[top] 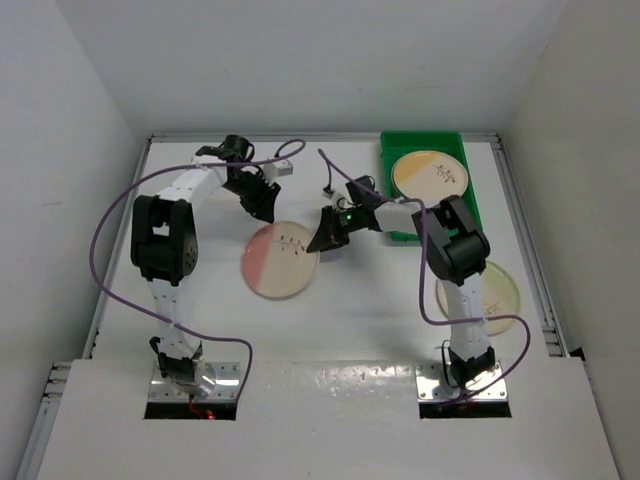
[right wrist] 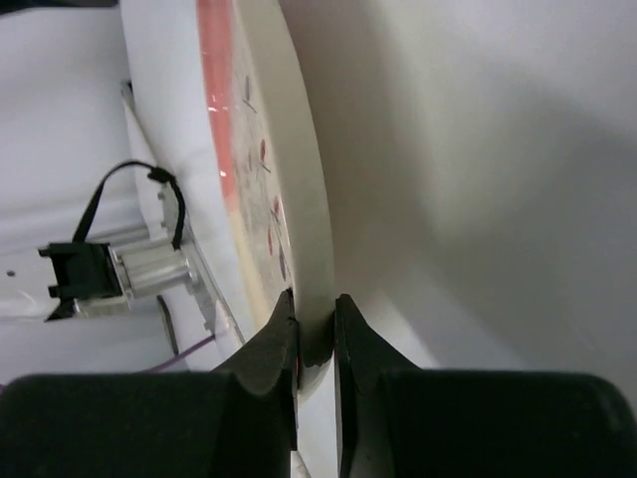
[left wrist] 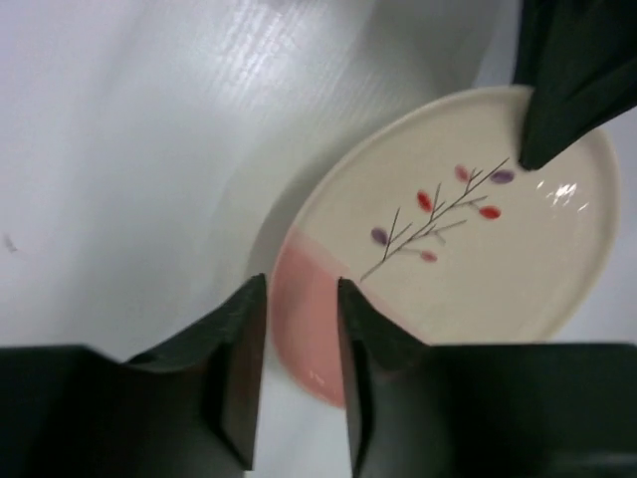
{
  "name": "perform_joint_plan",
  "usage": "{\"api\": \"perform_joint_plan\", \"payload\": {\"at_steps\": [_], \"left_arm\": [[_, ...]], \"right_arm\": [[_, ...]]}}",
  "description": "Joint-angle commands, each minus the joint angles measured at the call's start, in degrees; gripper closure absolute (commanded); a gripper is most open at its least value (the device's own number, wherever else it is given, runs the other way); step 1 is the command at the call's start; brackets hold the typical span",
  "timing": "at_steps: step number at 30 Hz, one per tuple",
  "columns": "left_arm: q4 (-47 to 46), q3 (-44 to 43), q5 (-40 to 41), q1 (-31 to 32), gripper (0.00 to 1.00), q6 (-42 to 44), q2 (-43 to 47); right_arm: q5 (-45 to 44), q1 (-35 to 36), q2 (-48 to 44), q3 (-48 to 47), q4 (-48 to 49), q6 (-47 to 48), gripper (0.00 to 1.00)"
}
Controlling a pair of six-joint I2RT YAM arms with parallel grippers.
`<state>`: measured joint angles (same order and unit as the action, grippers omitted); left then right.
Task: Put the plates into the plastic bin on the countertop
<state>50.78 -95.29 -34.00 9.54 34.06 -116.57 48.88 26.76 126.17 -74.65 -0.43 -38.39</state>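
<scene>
The right hand pinches the pink plate by its rim, while the left hand hangs over it, slightly parted and empty.

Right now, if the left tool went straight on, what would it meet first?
Most likely the pink-segment plate: its pink edge lies just ahead of the left tool, though depth is unclear.

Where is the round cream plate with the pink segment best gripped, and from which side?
The round cream plate with the pink segment is flat and too wide to span, so take its thin rim edge-on from its right side, one finger on each face, as the right gripper does now.
</scene>
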Motion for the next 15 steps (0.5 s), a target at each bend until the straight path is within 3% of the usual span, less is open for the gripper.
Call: {"api": "perform_joint_plan", "payload": {"at_steps": [1,5,7,8,10,15], "left_arm": [[-1.1,-4.6,-0.5,-2.9,0.61,-3.8,2.7],[-4.0,-7.0,0.9,-4.9,0.55,-8.3,2.7],[-4.8,-7.0,2.5,-4.9,0.55,-9.0,2.7],[-4.8,-7.0,3.7,-4.9,0.55,-9.0,2.7],[-4.8,-6.5,4.3,-4.9,0.54,-9.0,2.7],[-5.9,-4.3,4.3,-4.9,0.54,-9.0,2.7]], "right_arm": [[-3.4,-4.8,-11.3,-0.3,3.3,-0.2,1.0],[-4.9,-13.3,-19.4,0.2,5.2,-2.6,1.0],[-5.7,-20.2,-22.7,2.4,8.1,-8.4,1.0],[-6.8,-21.9,-23.4,6.3,14.0,-12.4,1.0],[-11.2,-29.2,-25.8,9.3,17.2,-17.3,1.0],[-21.3,-38.5,-28.3,17.4,20.6,-25.3,1.0]]}}
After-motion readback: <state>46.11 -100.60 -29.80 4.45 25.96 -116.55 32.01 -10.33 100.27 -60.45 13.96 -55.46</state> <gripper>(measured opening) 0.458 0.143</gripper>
